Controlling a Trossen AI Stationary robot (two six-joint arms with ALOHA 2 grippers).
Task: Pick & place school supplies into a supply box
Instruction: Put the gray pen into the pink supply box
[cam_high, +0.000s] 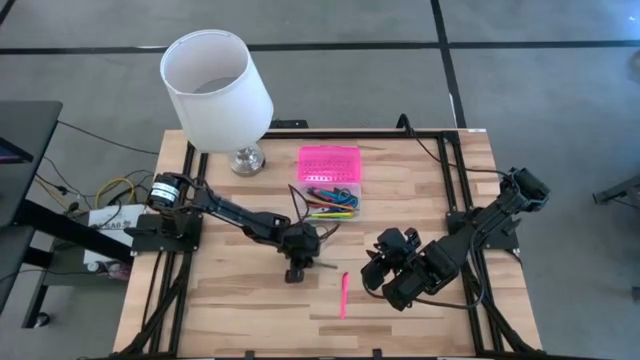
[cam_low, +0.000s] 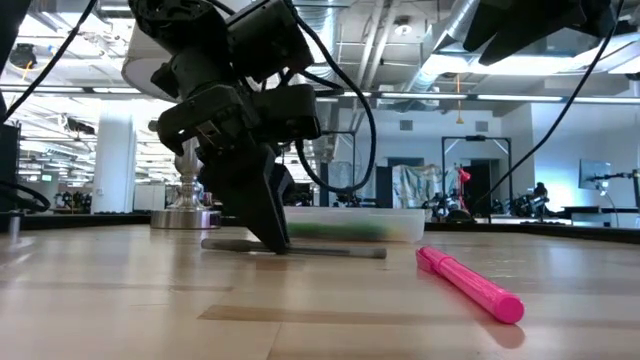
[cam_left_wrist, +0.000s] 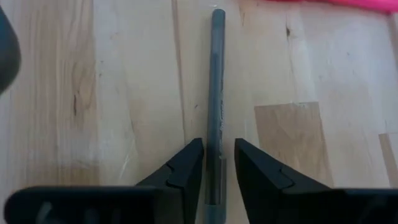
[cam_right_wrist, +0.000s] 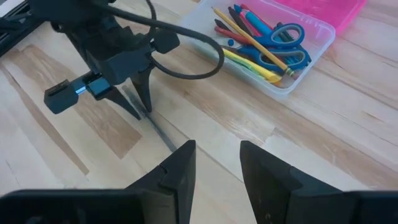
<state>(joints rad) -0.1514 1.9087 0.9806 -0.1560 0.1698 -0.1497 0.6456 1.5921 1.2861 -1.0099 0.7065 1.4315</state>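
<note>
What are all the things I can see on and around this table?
Supply box: one, clear base with pink lid open, table's far middle.
School supplies in the box: several; yellow, green, red and blue pens and pencils, blue-handled scissors.
Grey pen: one, flat on the table between the left fingers.
Pink marker: one, table's near middle.
Lamp: one, white shade, silver base, far left.
Table: one, light wood.
Left gripper: dark, tips down, astride the grey pen.
Right gripper: dark, open, raised at the right.

A clear supply box (cam_high: 341, 203) with its pink lid (cam_high: 328, 160) open holds pens and blue scissors (cam_right_wrist: 283, 46). A thin gray pen (cam_left_wrist: 216, 93) lies flat on the table. A pink marker (cam_high: 343, 295) lies nearby
</note>
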